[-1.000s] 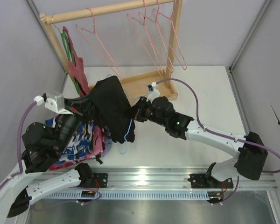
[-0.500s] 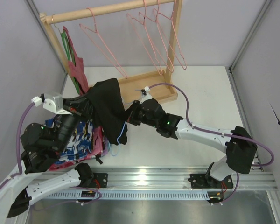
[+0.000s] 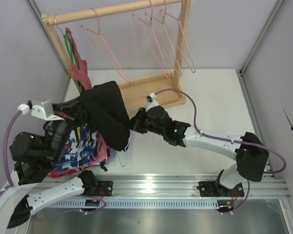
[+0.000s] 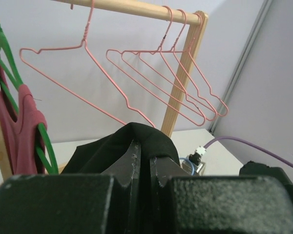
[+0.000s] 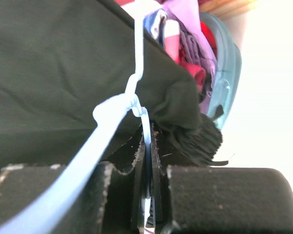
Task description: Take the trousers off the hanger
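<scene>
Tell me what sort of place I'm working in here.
Likely a lab test cell staged for laundry: plain partition walls, a wooden rack with pink hangers, an aluminium mounting rail.

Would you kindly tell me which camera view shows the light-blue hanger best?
Right wrist: the hanger crosses it close-up, pinched in the right gripper. Top external shows only a blue sliver below the trousers; left wrist, nothing certain.
</scene>
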